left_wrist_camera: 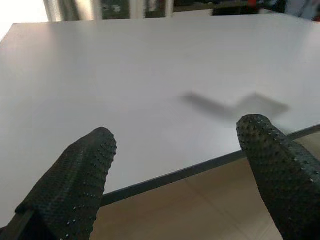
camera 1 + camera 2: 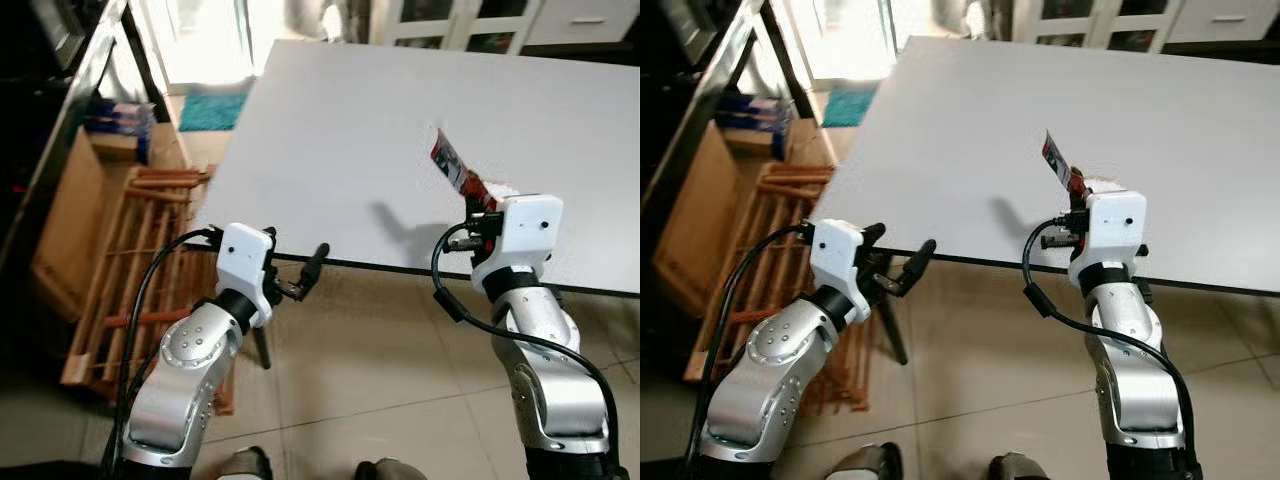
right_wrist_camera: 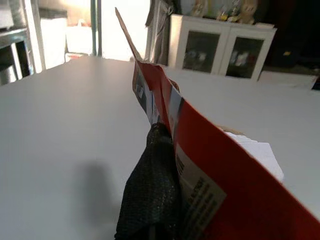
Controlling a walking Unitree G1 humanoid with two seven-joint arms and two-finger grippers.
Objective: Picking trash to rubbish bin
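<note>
A red wrapper [image 2: 457, 167] with white and black print is pinched in my right gripper [image 2: 484, 203], which is shut on it just above the near edge of the white table [image 2: 400, 110]. The wrapper stands up and leans away from the gripper; in the right wrist view the red wrapper [image 3: 200, 165] runs along one black finger [image 3: 152, 190]. My left gripper [image 2: 296, 268] is open at the table's near left edge, empty; its fingertips [image 1: 75, 185] frame the bare tabletop in the left wrist view.
A wooden rack [image 2: 140, 250] lies on the floor to the left of the table, beside a cardboard box [image 2: 65, 220]. A teal mat [image 2: 212, 108] lies beyond it. White cabinets [image 2: 480, 20] stand behind the table. Tiled floor [image 2: 380, 370] spreads below my arms.
</note>
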